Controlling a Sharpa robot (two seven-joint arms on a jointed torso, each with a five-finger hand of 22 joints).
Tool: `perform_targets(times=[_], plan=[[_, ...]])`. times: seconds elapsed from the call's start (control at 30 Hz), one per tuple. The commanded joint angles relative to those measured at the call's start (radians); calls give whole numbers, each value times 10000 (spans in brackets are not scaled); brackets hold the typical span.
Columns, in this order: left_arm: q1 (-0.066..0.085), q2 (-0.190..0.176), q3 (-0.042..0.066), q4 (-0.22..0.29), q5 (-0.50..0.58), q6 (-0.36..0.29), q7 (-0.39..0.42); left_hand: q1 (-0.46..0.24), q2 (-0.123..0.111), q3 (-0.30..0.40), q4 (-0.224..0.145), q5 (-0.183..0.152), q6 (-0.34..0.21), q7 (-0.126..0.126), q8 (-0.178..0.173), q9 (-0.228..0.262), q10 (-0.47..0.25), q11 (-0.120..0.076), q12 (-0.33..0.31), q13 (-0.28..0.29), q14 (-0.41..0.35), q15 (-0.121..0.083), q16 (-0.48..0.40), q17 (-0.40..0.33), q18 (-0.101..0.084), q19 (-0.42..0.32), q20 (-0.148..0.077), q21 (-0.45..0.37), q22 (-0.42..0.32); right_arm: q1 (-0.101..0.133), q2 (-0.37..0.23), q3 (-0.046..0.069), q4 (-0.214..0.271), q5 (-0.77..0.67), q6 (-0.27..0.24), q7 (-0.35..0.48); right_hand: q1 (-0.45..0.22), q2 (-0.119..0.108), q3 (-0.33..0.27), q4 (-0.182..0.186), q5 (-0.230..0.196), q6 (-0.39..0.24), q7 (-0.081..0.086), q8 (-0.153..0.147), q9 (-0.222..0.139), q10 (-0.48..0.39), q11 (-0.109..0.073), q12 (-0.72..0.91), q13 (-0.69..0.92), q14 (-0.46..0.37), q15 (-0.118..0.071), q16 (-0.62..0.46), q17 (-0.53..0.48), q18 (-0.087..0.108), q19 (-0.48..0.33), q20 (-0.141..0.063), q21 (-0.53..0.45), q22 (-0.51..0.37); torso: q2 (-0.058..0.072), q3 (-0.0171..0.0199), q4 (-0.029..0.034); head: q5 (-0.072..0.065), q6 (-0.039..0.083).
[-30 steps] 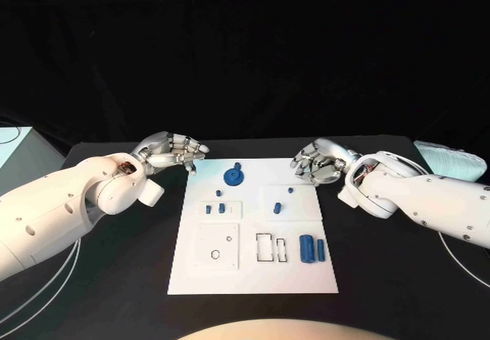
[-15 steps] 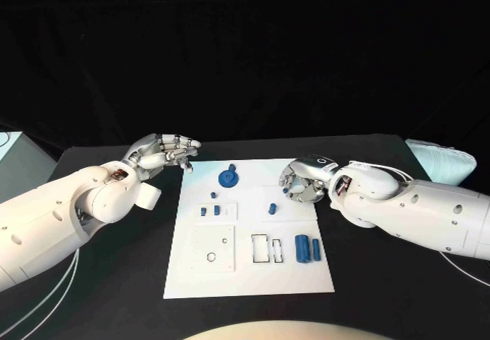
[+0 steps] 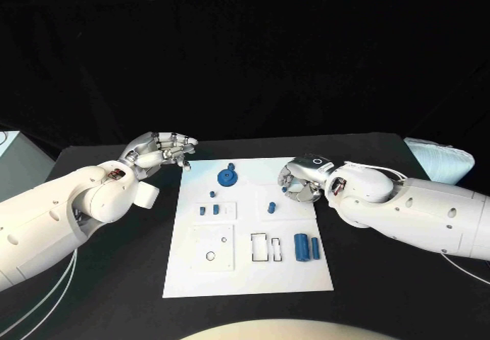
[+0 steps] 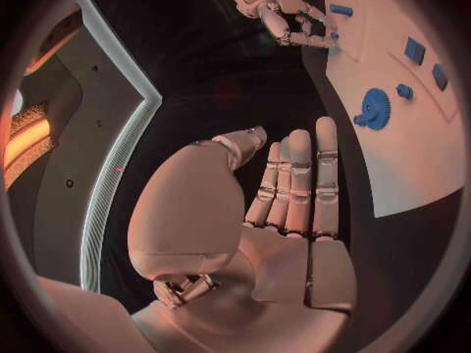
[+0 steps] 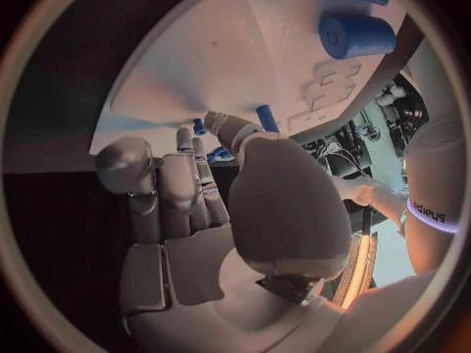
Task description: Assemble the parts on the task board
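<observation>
Readable only: "sharpa", in small dark letters along a glowing violet band round a white rounded arm segment [image 5: 430, 212].

Overhead head view, two close wrist views

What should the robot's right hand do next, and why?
Probably lower a little and pinch the small blue peg just beside it. The right silver hand hovers over the white task board with nothing in it, its fingers near that peg, while the left silver hand waits off the board's far corner.
</observation>
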Motion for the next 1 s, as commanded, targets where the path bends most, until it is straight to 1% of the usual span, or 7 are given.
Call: perform_targets(times=[0.03, 0.1, 0.23, 0.47, 0.57, 0.77, 1.0], plan=[[-6, 19, 9, 22, 72, -22, 138, -23, 58, -64, -10, 5, -59, -18, 23, -11, 28, 62, -62, -15, -9, 87, -52, -9, 154, 70, -15, -47, -16, -25, 42, -6, -1, -345, 125, -196, 164, 97, 266, -26, -105, 187, -52, 103, 57, 213, -50, 40, 38, 440, 22, 235, 135, -159, 82, -30, 307, 308, -1, -2, -3, -18, -17], [-7, 23, 9, 20, 61, -17, 123, -23, 58, -64, -10, 5, -59, -18, 23, -11, 28, 62, -62, -15, -9, 87, -52, -9, 154, 70, -15, -47, -16, -46, 67, -11, -14, -350, 190, -229, 229, 184, 490, -67, -113, 385, -108, 216, 135, 512, -130, 133, 117, 493, -34, 638, 426, -293, 253, -70, 1088, 1075, -1, -2, -3, -21, -21], [-9, 29, 9, 18, 32, -13, 103, -12, 66, -68, -6, 6, -64, -16, 25, -17, 29, 63, -69, -23, -4, 87, -53, -8, 155, 84, -14, -60, -27, -90, 111, -17, -35, -356, 276, -266, 233, 236, 629, -101, -55, 494, -149, 287, 198, 653, -178, 145, 178, 509, -67, 859, 560, -358, 325, -104, 1479, 1461, 1, 6, -5, -15, -37], [-11, 35, 9, 34, -40, -7, 66, 6, 76, -72, -4, 7, -72, -13, 26, -24, 29, 64, -78, -33, 3, 87, -54, -7, 155, 102, -15, -74, -40, -152, 191, -23, -74, -366, 402, -317, 233, 329, 778, -163, -5, 604, -192, 370, 286, 780, -221, 129, 247, 493, -97, 1012, 613, -387, 326, -132, 1696, 1689, 5, 12, -7, -14, -58], [-11, 38, 9, 36, -72, -5, 46, 24, 86, -73, -5, 9, -78, -12, 27, -30, 29, 64, -86, -42, 10, 86, -54, -5, 156, 118, -16, -84, -49, -167, 223, -24, -94, -375, 419, -350, 255, 412, 863, -222, -16, 677, -222, 433, 347, 871, -255, 131, 294, 479, -119, 1070, 620, -397, 319, -149, 1789, 1792, 3, 13, -9, -29, -56], [-12, 62, 9, 30, -121, -6, 23, 63, 91, -79, -16, 10, -89, -9, 30, -41, 25, 65, -101, -58, 19, 85, -56, -3, 157, 146, -19, -102, -67, -217, 330, -31, -140, -451, 352, -539, 241, 441, 904, -241, 8, 687, -225, 452, 375, 885, -258, 113, 310, 466, -124, 1067, 588, -402, 314, -156, 1831, 1839, 0, 12, -6, -50, -72], [-12, 85, 9, 21, -161, -6, 15, 82, 92, -83, -21, 11, -93, -8, 33, -46, 21, 67, -109, -67, 21, 85, -59, -3, 157, 159, -20, -111, -76, -258, 387, -40, -128, -637, 208, -850, 52, 397, 1006, -266, 478, 680, -243, 512, 492, 941, -267, 32, 376, 438, -130, 1172, 580, -411, 277, -159, 1939, 1976, -5, 8, -8, -59, -80]])
